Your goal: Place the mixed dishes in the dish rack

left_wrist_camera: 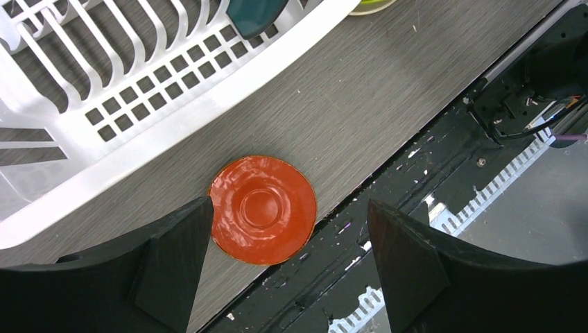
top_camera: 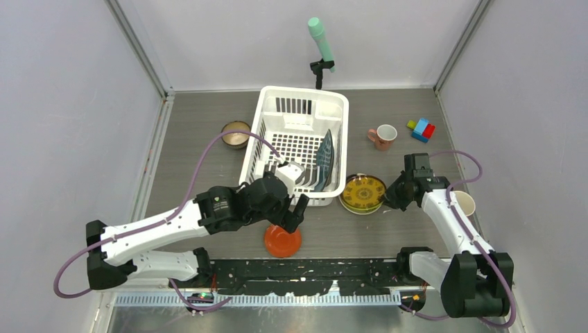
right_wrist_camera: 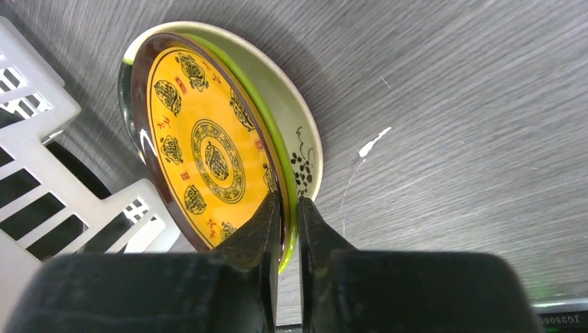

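The white dish rack (top_camera: 284,114) stands mid-table with a dark teal plate (top_camera: 324,158) upright inside it. My left gripper (top_camera: 295,211) is open and empty, hovering above the red-orange dish (top_camera: 282,241), which lies flat at the table's near edge; in the left wrist view the dish (left_wrist_camera: 262,208) lies beside the left finger. My right gripper (right_wrist_camera: 286,208) is shut on the rim of the yellow patterned plate (right_wrist_camera: 201,142), which rests on the cream plate (right_wrist_camera: 301,135) beside the rack's right corner (right_wrist_camera: 41,104). The plate also shows in the top view (top_camera: 363,192).
A small brown bowl (top_camera: 236,132) sits left of the rack. A pink mug (top_camera: 383,136) and toy blocks (top_camera: 421,128) are at the right rear; another mug (top_camera: 464,202) is by the right arm. A mint-green cylinder on a stand (top_camera: 321,41) stands behind the rack.
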`<action>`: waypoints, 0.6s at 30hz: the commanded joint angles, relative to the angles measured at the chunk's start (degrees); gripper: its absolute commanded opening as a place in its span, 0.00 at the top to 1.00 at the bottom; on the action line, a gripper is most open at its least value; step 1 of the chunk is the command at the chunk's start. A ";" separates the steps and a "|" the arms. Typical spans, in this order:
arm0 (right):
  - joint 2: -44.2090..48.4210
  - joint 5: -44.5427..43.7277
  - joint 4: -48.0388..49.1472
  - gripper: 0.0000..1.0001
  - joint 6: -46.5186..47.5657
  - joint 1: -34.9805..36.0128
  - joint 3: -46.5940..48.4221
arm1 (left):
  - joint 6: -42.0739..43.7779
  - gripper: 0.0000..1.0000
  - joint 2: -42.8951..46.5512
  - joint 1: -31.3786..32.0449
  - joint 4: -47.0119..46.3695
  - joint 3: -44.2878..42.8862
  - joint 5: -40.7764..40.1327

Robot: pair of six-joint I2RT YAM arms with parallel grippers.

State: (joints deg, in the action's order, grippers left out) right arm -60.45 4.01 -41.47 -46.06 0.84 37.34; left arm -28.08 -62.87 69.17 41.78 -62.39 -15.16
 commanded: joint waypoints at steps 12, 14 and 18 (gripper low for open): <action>-3.09 2.66 3.09 0.95 1.52 -0.05 -2.29 | 0.57 0.16 0.83 0.25 -2.32 -0.92 -0.31; -2.81 2.06 2.36 0.99 1.55 -0.05 -1.95 | 0.66 0.16 0.87 0.21 -2.26 -0.81 -0.46; -1.75 1.56 -0.96 0.99 1.76 -0.05 0.04 | 0.70 0.16 0.56 0.27 -2.15 -1.16 -0.32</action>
State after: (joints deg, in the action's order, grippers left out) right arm -63.99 6.55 -39.05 -45.19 0.78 34.74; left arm -28.05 -62.87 69.17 41.76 -62.39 -15.20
